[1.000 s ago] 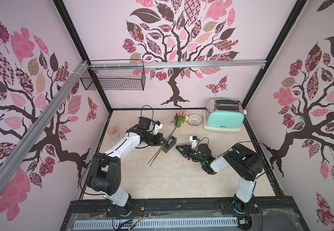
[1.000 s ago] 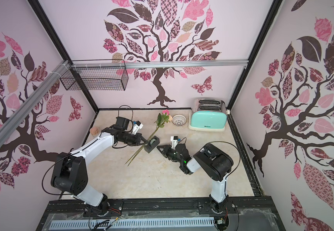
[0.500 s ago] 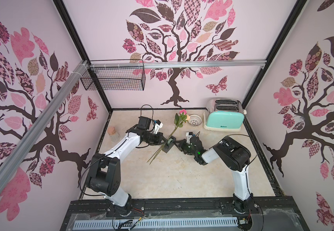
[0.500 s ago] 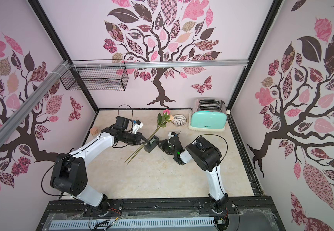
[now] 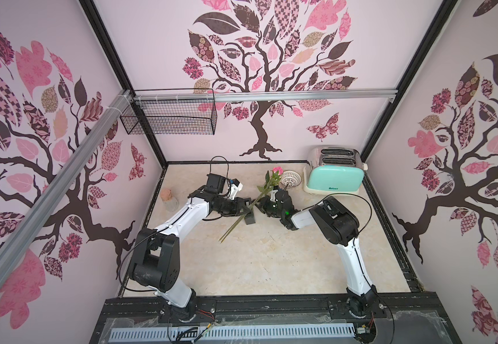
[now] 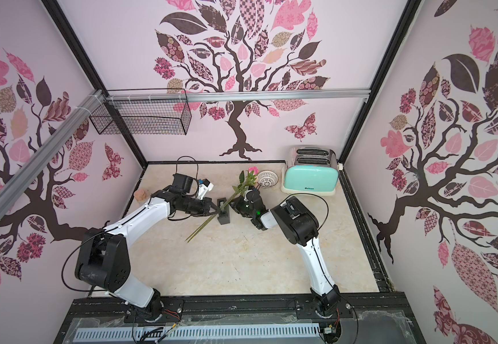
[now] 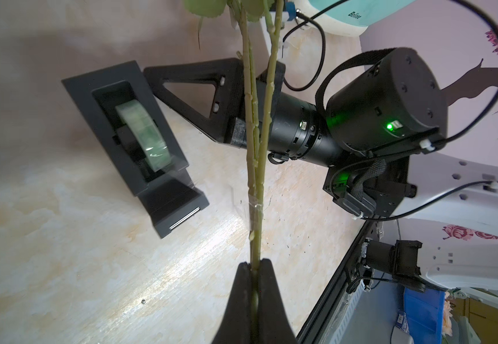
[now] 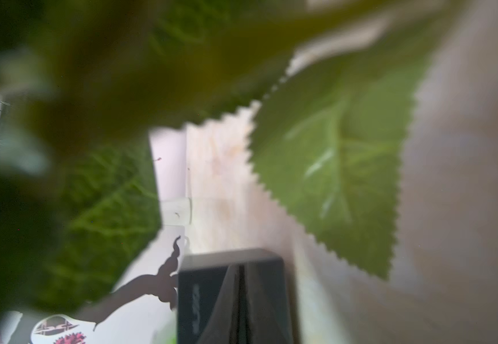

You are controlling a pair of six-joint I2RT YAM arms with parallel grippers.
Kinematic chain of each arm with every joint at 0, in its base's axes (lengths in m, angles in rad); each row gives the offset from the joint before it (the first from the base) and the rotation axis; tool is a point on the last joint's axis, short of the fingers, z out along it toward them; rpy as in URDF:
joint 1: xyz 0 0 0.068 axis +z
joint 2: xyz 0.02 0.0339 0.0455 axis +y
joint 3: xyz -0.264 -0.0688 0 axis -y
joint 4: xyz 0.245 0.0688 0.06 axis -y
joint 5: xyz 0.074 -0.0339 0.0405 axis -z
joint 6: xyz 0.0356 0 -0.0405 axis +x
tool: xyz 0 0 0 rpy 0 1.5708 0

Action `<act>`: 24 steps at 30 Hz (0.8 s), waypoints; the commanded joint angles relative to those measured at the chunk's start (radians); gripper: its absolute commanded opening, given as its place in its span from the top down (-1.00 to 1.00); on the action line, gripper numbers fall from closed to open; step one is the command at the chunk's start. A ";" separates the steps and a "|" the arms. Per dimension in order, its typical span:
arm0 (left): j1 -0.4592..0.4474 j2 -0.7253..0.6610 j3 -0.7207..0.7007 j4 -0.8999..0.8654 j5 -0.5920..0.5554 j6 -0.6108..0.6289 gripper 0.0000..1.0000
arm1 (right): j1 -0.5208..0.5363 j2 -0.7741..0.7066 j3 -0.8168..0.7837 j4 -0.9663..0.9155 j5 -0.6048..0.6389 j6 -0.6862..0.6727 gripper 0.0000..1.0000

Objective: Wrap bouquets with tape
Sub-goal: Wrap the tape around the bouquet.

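On the beige marbled bench [image 5: 271, 262], toward its far side, I have both arms converging on one spot. My findings run from the largest item down.

1. The pair of long-stemmed roses, one pink and one peach, with green leaves [image 7: 255, 143] slants over the bench with its blooms toward the back wall. The left pincer [image 7: 256, 263] is clamped tight low on the thin stems. The blooms sit far from that grip, so I judge the stems could pivot or slide.
2. The right arm's wrist crosses close behind the stems. A sideways sweep would drag them. The right wrist view is smothered by blurred leaves [image 8: 331, 178], so I am nearly blind there.
3. The black oblong tape dispenser [image 7: 128, 125] stands loose just beside the stems. The right pincer [image 7: 148, 72] is closed with nothing visible between its jaws. Its tip is at the dispenser's end away from the cutter, and I cannot tell whether it touches. A push there would likely skate the dispenser rather than draw tape.
4. The pale clear tape roll [image 7: 142, 134] sits in its well. I cannot make out its free end.
5. A thin band of clear tape [image 7: 255, 208] already circles the stems above the left pincer. The stems splay beyond it, and a tug could peel it.
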 commanded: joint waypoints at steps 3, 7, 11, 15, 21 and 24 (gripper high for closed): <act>-0.023 -0.026 -0.021 0.041 -0.019 0.004 1.00 | -0.024 -0.175 -0.229 0.050 -0.012 -0.028 0.74; -0.046 -0.035 -0.017 0.012 -0.088 0.069 1.00 | -0.027 -0.305 -0.353 0.068 -0.010 -0.030 0.50; -0.084 -0.062 -0.035 -0.005 -0.217 0.167 1.00 | -0.027 -0.439 -0.454 0.083 0.000 0.009 0.16; -0.132 -0.113 -0.096 0.045 -0.324 0.270 1.00 | -0.025 -0.534 -0.503 0.104 0.005 0.047 -0.07; -0.142 -0.213 -0.212 0.192 -0.369 0.379 1.00 | -0.009 -0.543 -0.473 0.143 -0.002 0.149 -0.21; -0.144 -0.224 -0.234 0.230 -0.391 0.415 1.00 | 0.018 -0.524 -0.445 0.124 0.019 0.185 -0.22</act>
